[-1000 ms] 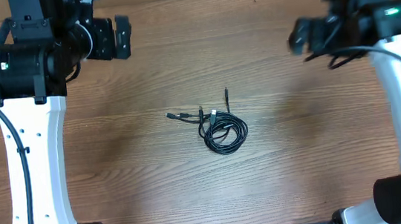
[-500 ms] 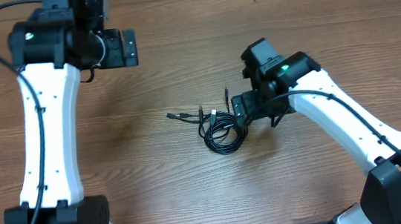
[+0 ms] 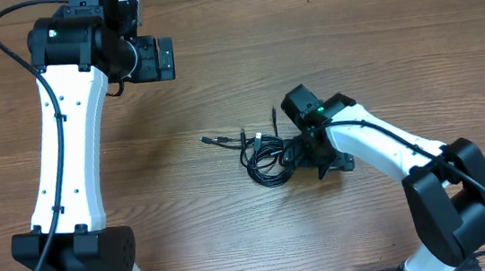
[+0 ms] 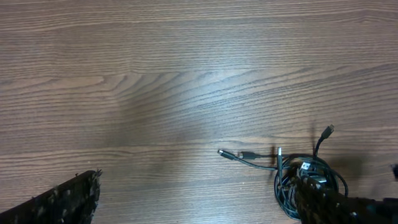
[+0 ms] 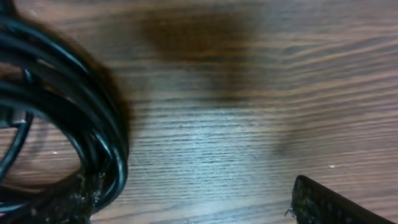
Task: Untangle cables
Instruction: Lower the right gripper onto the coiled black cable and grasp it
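The cables [image 3: 267, 158] lie as a tangled black coil at the table's middle, with plug ends sticking out to the left [image 3: 209, 140] and up [image 3: 273, 111]. They show in the left wrist view [image 4: 311, 177] at lower right and fill the left of the right wrist view [image 5: 68, 118]. My right gripper [image 3: 309, 154] is low at the coil's right edge, open, with one finger touching the coil's strands and the other on bare wood. My left gripper [image 3: 159, 58] is open and empty, high at the back left, far from the cables.
The wooden table [image 3: 187, 213] carries nothing else. The left arm's white link [image 3: 69, 163] stands along the left side. The right arm [image 3: 389, 152] stretches from the front right corner toward the middle.
My right arm has swung in from the back right and come down to the coil's right edge. My left arm has shifted a little to the right. The cables have not moved.
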